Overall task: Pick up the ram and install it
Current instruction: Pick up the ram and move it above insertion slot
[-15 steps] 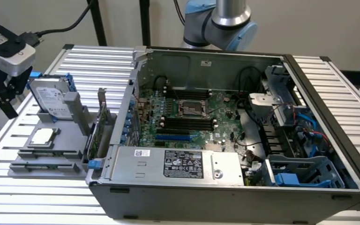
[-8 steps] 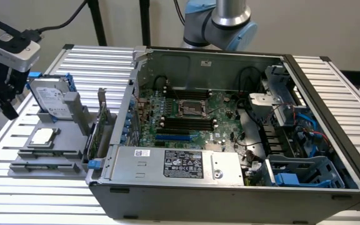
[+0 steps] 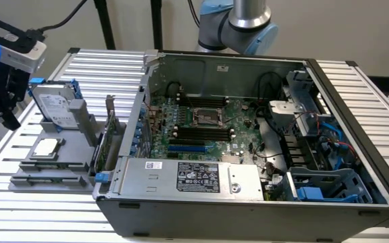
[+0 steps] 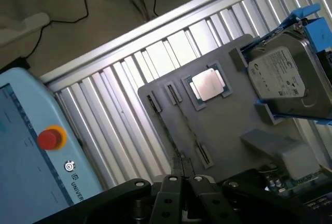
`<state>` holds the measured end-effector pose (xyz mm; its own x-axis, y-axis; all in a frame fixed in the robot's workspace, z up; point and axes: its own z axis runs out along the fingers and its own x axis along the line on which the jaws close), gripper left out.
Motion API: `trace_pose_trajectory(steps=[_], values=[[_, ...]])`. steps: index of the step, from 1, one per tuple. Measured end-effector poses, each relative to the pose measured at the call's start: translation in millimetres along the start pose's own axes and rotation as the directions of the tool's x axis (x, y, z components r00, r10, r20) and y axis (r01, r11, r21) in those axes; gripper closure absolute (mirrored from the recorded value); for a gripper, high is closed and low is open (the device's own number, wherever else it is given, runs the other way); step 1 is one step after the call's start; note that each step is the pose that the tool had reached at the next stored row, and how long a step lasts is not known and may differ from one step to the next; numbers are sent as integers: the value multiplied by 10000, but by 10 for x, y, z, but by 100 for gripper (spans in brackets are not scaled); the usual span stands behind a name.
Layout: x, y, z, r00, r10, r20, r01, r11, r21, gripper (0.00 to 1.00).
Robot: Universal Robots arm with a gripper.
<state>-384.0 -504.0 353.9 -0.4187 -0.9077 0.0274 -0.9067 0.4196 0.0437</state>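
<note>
**Fingers shut and empty by the parts tray**

My fingers (image 4: 170, 193) are pressed together with nothing between them. I hang at the exterior view's left, over the gray tray (image 4: 228, 130) on the slatted desk (image 4: 114, 115). The ram (image 4: 167, 133) seems to be the thin dark strip standing on edge in one of the tray's holders, just ahead of my fingertips; I do not touch it. A processor (image 4: 207, 85) and a hard drive (image 4: 282, 79) sit on the same tray. The open computer case (image 3: 248, 212) stands beside the tray, toward the exterior view's right.
</note>
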Motion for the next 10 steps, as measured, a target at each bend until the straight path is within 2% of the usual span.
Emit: trace_pose_trajectory(steps=[5,10], values=[[0,-1,17,9958,-918,-42,918,9958,23,89],[-1,-2,39,9833,-1818,-80,1818,9833,41,89]])
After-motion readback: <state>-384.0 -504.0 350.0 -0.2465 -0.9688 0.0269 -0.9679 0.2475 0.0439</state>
